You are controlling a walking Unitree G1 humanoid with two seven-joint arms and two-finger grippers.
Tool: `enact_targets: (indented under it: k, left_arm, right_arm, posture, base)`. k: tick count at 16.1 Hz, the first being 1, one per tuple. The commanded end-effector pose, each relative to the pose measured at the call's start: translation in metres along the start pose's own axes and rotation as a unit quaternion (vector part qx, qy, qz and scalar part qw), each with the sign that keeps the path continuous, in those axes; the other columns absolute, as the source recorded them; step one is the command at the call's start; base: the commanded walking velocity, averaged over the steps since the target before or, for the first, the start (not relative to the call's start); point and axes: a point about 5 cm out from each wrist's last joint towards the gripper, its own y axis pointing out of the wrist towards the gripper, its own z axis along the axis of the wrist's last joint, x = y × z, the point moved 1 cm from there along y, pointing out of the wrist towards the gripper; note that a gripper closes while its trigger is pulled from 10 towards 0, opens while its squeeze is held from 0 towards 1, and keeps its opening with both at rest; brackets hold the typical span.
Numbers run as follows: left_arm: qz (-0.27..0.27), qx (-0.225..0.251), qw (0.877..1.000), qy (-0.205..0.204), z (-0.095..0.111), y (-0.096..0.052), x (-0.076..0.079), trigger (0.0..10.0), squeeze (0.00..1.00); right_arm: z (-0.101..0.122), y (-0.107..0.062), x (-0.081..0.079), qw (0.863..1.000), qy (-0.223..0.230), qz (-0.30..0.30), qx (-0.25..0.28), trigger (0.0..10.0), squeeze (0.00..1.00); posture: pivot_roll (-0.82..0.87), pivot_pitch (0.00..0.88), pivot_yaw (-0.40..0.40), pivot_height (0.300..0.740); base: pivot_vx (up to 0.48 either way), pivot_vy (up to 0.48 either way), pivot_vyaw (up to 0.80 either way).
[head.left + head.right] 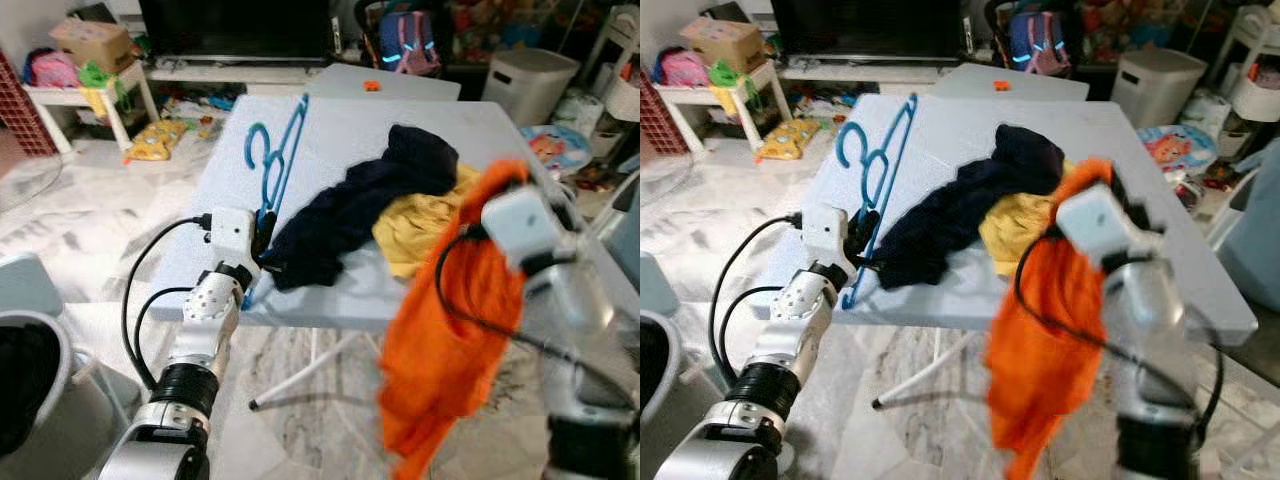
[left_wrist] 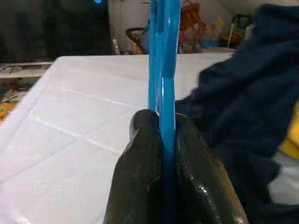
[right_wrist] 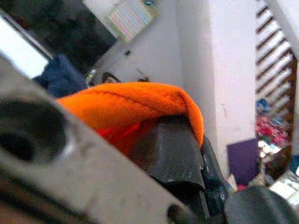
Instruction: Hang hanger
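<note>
Here the left hand (image 2: 164, 140) is clamped on the blue hanger (image 1: 276, 150), its two black fingers (image 2: 140, 172) pressed flat against either side of the thin plastic partway along the hanger. The hanger is held up over the left side of the surface (image 1: 330, 120), its far end reaching toward the far edge and its near end reaching back past the hand that grips it. Just beside it, toward the middle of the surface, a dark navy garment (image 1: 350, 215) is heaped; a yellow garment (image 1: 420, 230) lies partly under it, closer to the right side.

The right hand (image 3: 187, 158) is raised off the near-right edge, with an orange garment (image 1: 450, 340) draped over it and hanging down past the surface. Its fingers appear pressed into the cloth, so it seems to be holding that garment.

The risks look plain enough. The grip is on a narrow, slick bar partway along, so the hanger may swivel or slip when moved. Its near end is held clear of the navy heap, but a low move could snag that cloth and drag it off the edge. The loose orange cloth could also swing into the hanger or catch it.
</note>
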Motion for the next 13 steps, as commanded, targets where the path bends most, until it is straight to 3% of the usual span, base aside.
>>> enact_targets:
  k: [1,5,7,9,11,13]
  left_arm:
    - [0.005,-0.035,0.999,-0.002,-0.016,-0.006,0.004,10.0,0.00]
    - [0.034,-0.030,0.999,0.002,-0.015,-0.009,-0.004,10.0,0.00]
    - [0.037,-0.027,0.999,-0.001,-0.016,-0.012,-0.002,10.0,0.00]
    - [0.041,-0.024,0.999,-0.002,-0.016,-0.013,0.000,10.0,0.00]
    - [0.053,-0.019,0.998,-0.002,-0.016,-0.016,-0.002,10.0,0.00]
    - [0.063,-0.019,0.998,-0.003,-0.017,-0.020,-0.005,10.0,0.00]
  right_arm:
    - [0.006,0.013,0.002,1.000,0.007,0.011,0.005,0.0,0.00]
    - [0.029,0.059,-0.006,0.998,0.009,0.062,0.025,0.0,0.00]
    - [0.046,0.094,-0.019,0.995,0.027,0.091,0.027,0.0,0.00]
    - [0.054,0.112,-0.025,0.994,0.031,0.099,0.023,0.0,0.00]
    - [0.087,0.139,-0.030,0.993,0.068,0.079,0.047,0.0,0.00]
    - [0.135,0.151,-0.032,0.989,0.074,0.063,0.113,0.0,0.00]
  posture:
    - [0.09,0.000,-0.043,0.740]
    - [0.12,0.000,-0.075,0.740]
    - [0.14,0.000,-0.097,0.740]
    - [0.17,0.000,-0.126,0.740]
    - [0.20,0.000,-0.153,0.740]
    - [0.22,0.000,-0.172,0.740]
  base:
    - [0.000,0.000,0.00]
    - [0.000,0.000,0.00]
    - [0.000,0.000,0.00]
    - [0.000,0.000,0.00]
    - [0.000,0.000,0.00]
    - [0.000,0.000,0.00]
